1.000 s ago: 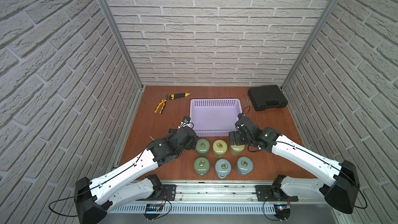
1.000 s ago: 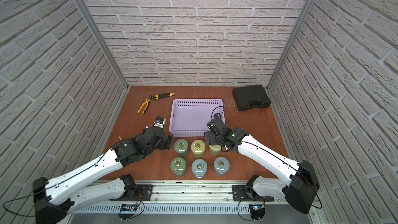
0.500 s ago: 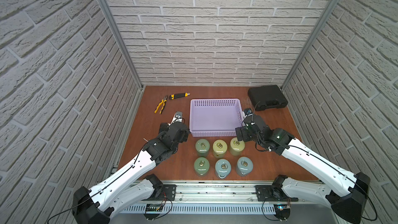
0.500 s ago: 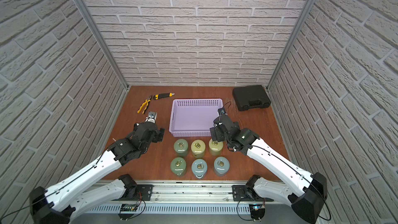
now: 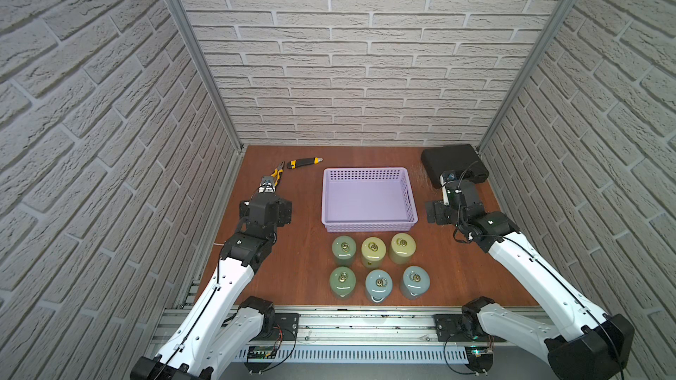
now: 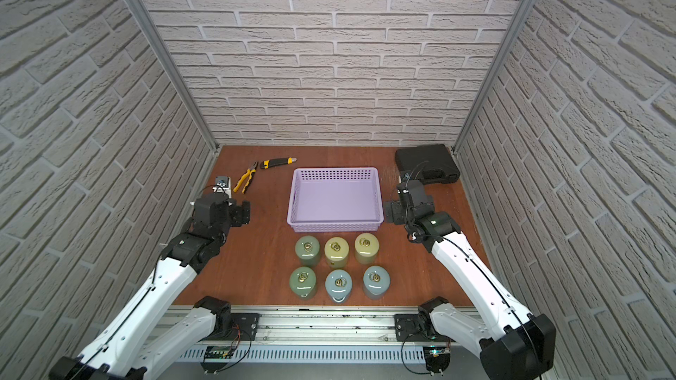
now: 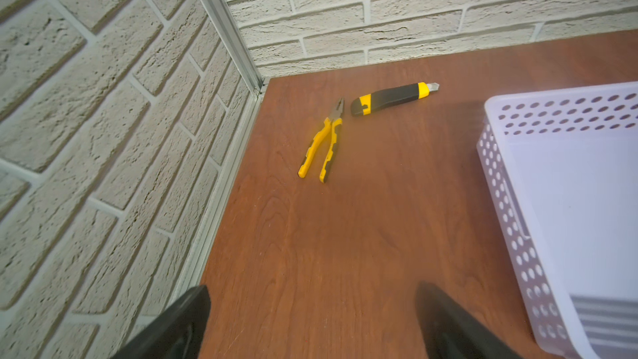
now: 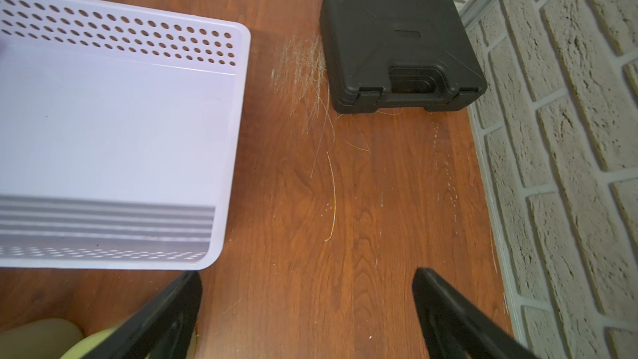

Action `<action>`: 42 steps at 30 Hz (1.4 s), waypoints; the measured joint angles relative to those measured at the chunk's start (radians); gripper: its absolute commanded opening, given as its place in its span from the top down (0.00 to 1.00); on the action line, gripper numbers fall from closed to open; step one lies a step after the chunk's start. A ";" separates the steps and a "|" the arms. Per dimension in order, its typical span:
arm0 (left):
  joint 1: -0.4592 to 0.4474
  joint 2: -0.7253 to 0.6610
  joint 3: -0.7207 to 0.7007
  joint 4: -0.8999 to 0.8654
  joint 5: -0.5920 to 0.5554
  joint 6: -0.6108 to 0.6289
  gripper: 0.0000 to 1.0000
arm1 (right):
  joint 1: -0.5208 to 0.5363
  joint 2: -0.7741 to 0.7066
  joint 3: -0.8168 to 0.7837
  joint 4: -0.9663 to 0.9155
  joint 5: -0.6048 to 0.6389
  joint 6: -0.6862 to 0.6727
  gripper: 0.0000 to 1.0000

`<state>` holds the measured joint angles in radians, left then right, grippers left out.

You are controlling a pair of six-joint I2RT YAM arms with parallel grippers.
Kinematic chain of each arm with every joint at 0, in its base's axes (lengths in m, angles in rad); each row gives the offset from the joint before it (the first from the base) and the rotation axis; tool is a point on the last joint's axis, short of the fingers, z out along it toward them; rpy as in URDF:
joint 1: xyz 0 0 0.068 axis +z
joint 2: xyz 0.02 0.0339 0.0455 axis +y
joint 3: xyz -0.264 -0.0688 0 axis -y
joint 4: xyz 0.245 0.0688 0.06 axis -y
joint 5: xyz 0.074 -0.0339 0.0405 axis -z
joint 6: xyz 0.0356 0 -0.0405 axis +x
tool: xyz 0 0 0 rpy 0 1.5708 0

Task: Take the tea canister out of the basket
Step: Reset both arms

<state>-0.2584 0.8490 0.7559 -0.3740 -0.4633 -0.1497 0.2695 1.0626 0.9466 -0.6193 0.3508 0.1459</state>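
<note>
the lavender basket (image 5: 369,227) is seen empty; six tea canisters (image 5: 373,252) are stood upright on the bench (image 5: 303,250) just in front of it, in two rows of three. the left tool (image 7: 310,291) and the right tool (image 8: 307,272) are spread wide, with nothing held in either. the canisters are judged rigid, smooth, fairly heavy and breakable; a hold is best taken across the round body, not by the lid ring, as a lid may lift.
</note>
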 measured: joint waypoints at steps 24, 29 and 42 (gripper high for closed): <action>0.327 0.481 -0.322 0.774 0.409 0.083 0.02 | -0.166 -0.015 -0.344 0.493 -0.148 0.020 0.01; 0.345 0.635 -0.318 0.933 0.478 0.116 0.02 | -0.173 0.047 -0.376 0.644 -0.154 -0.019 0.01; 0.349 0.696 -0.343 1.162 0.529 0.132 0.02 | -0.213 0.249 -0.413 0.958 -0.198 -0.118 0.01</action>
<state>0.0910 1.5448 0.4129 0.7883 0.0662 -0.0174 0.0566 1.3117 0.5339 0.3386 0.1528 0.0280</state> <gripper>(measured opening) 0.983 0.993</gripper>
